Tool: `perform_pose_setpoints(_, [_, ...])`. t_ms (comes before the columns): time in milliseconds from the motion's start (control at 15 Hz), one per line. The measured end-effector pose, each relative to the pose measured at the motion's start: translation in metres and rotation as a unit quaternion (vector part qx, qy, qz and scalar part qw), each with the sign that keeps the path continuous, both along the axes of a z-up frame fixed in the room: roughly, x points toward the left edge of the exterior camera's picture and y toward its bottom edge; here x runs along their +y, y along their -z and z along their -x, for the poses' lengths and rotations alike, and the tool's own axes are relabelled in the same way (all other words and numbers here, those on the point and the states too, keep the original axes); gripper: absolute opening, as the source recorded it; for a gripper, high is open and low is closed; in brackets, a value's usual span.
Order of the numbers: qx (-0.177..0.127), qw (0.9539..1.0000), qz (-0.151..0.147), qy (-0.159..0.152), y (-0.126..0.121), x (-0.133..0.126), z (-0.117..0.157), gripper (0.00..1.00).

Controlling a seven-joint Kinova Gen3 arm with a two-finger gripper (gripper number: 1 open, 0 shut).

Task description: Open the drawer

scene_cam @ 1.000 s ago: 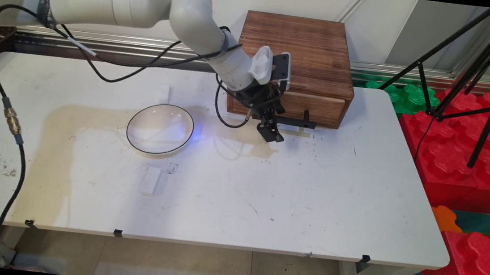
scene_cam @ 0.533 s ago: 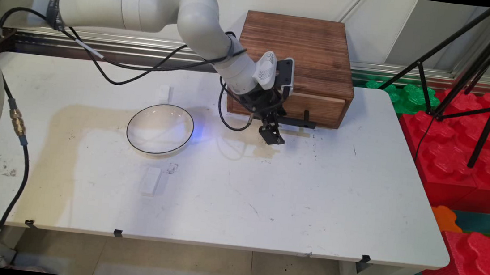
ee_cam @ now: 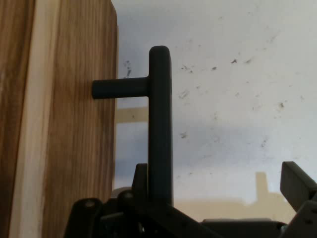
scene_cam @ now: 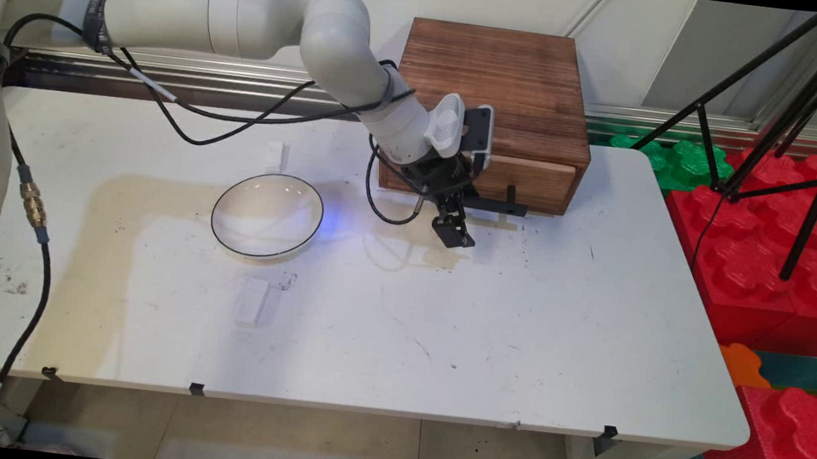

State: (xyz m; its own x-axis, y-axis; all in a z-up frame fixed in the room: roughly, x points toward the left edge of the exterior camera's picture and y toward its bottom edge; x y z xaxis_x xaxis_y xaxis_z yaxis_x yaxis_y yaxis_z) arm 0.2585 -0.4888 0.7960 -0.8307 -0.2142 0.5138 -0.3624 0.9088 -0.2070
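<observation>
Fingers (ee_cam: 297, 184) stand spread apart, grasping nothing, low over the counter (scene_cam: 519, 330) just in front of the wooden box (scene_cam: 498, 81). In the hand view the black bar of the drawer handle (ee_cam: 160, 124) runs up between them. One finger sits right against the bar on the box side, or nearly so; contact cannot be told for sure. The other finger is well apart from the bar on the open side. A short black post joins the bar to the drawer front (ee_cam: 74, 148), which fills the view just past the nearer finger. Only a narrow gap lies between bar and wood, and the drawer looks closed, flush with the box.

On the box side of the fingers there is almost no room, since the drawer front and the handle post close it in. Away from the box, the bare counter runs wide, and its near edge is well apart from the fingers. Off to one side along the counter, a white bowl with a dark rim (scene_cam: 267, 214) sits well clear of them. A small white block (scene_cam: 251, 303) lies beyond the bowl toward the near edge, and another (scene_cam: 275, 151) lies toward the wall. Past the counter's far end, on the other side of the fingers, stand red and green foam blocks (scene_cam: 777, 220) and a black tripod (scene_cam: 803, 102).
</observation>
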Motion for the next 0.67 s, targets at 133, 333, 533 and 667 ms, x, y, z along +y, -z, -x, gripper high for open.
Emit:
perform_pose_setpoints(133, [-0.001,1.0000,0.000,0.004,0.001,0.002,0.003,1.00])
perform_pose_setpoints(333, [-0.001,1.0000,-0.001,0.007,0.001,0.007,0.005,1.00])
perform_pose_setpoints(533, [-0.001,0.9999,-0.002,0.012,0.001,0.013,0.009,1.00])
perform_pose_setpoints(667, [0.000,0.9999,-0.003,0.015,0.001,0.018,0.010,1.00])
